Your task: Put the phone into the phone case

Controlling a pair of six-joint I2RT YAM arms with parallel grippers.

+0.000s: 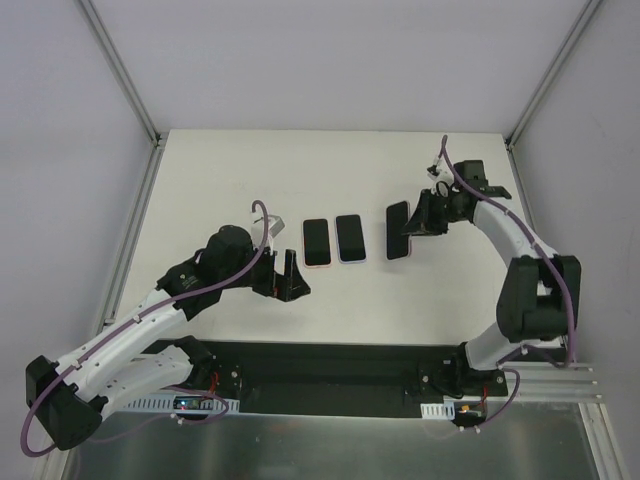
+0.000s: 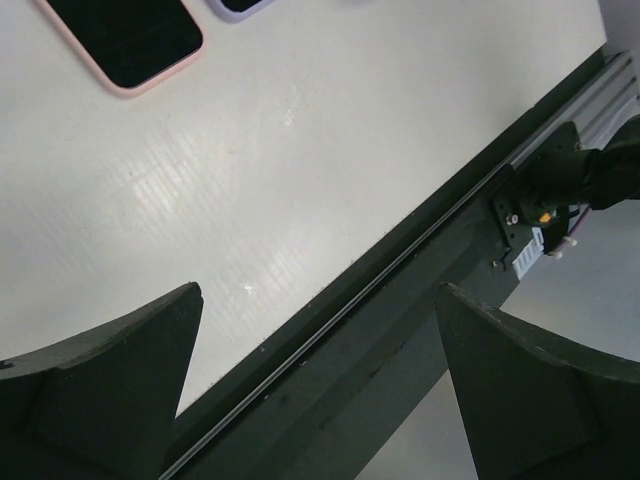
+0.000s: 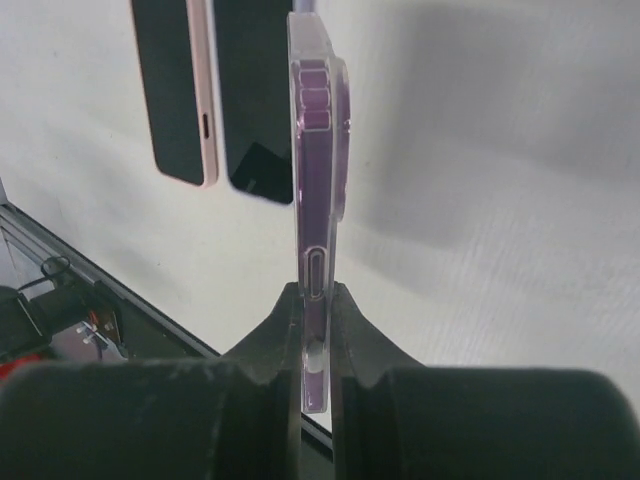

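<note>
My right gripper [image 1: 418,222] is shut on a purple phone with a clear rim [image 1: 399,231] and holds it on its long edge above the table. In the right wrist view this phone [image 3: 315,130] shows edge-on, clamped near its end between my fingers [image 3: 316,295]. Two phones lie flat, screens up, side by side left of it: a pink one [image 1: 316,242] and a pale purple one [image 1: 350,238]. Both show in the right wrist view, pink [image 3: 172,90] and pale purple [image 3: 250,100]. My left gripper [image 1: 291,276] is open and empty, just near-left of the pink phone [image 2: 125,40].
The white table [image 1: 240,190] is bordered by a black rail [image 1: 330,365] along the near edge, which also shows in the left wrist view [image 2: 400,320]. Metal frame posts and grey walls stand at the left, right and back.
</note>
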